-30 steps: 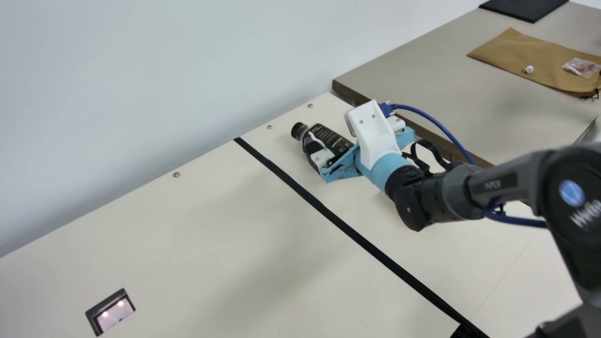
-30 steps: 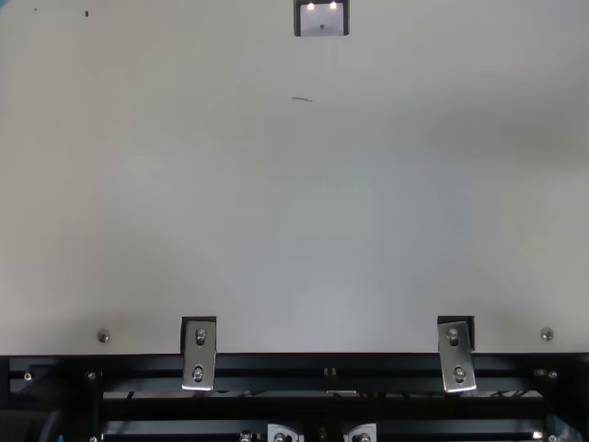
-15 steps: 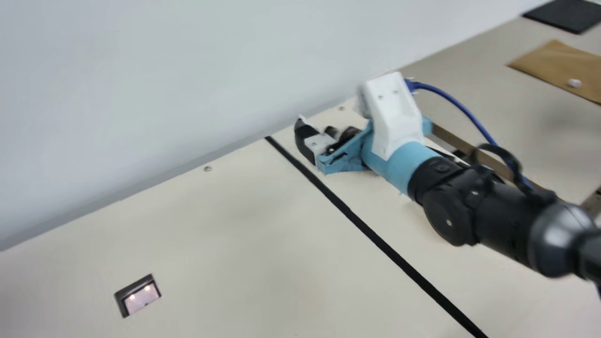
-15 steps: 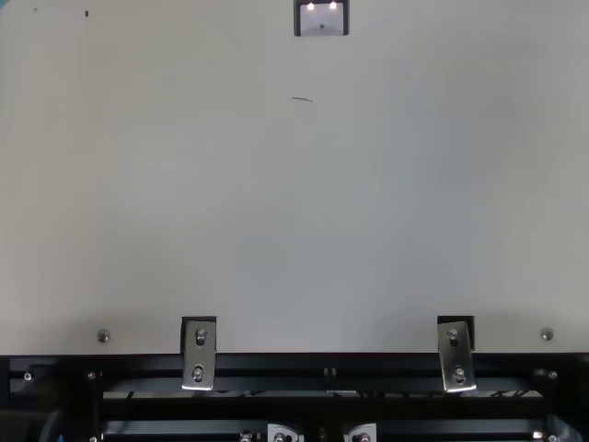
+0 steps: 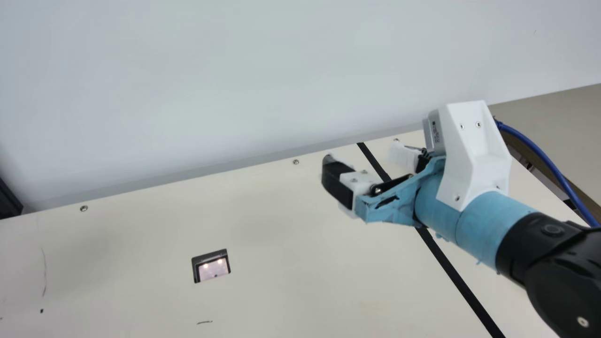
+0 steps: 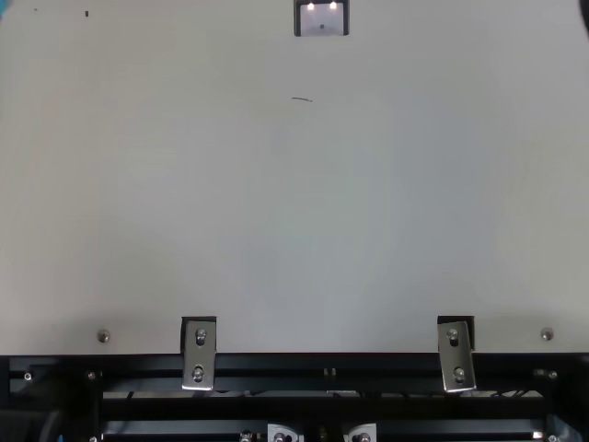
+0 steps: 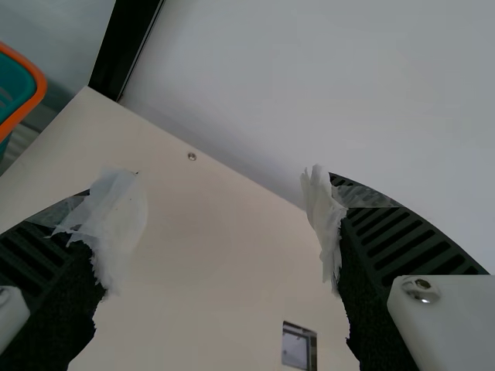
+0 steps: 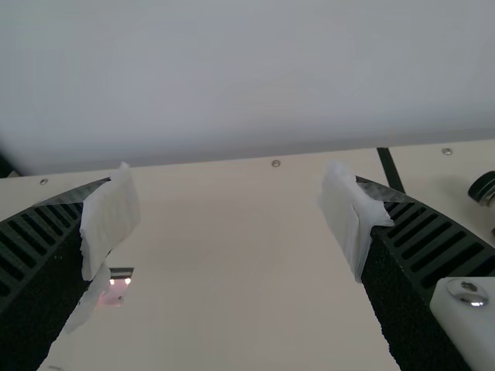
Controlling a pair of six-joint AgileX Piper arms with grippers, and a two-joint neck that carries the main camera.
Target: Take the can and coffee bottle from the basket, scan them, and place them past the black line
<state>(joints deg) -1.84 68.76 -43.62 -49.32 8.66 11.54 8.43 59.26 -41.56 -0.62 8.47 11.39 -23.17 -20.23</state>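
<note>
Right of centre in the main view, the right end effector [image 5: 362,162] is spread wide and empty, like the left end effector [image 7: 220,205], presumably because the coffee bottle [image 8: 483,188] lies released past the black line [image 5: 455,274]

Table, from where I stand: cream flat tabletop [image 5: 281,225], smooth, low sheen. Screws, metal, shiny: small round-headed screw [image 5: 296,162], centre of the main view. Pale grey wall [image 5: 235,84], upper half: smooth, matt. Straight black line [image 5: 455,270], lower right: matt, tape-like. Small dark-framed rectangular window [image 5: 213,269], lower centre: glossy, glass-like. Right gripper [image 5: 361,156], right of centre: ribbed black fingers [image 8: 441,239], matt, with rough-edged translucent white film at the tips. Angular white bracket [image 5: 476,155]: smooth plastic. Light-blue sleeve [image 5: 483,223]: matt, frayed edges. Brushed-looking silvery metal plate [image 6: 200,355], top view, lower left. Teal basket with orange rim [image 7: 35,73], left wrist view, upper left: smooth plastic. Round black bottle cap [image 8: 481,187], right wrist view, right edge: plastic-looking.
</note>
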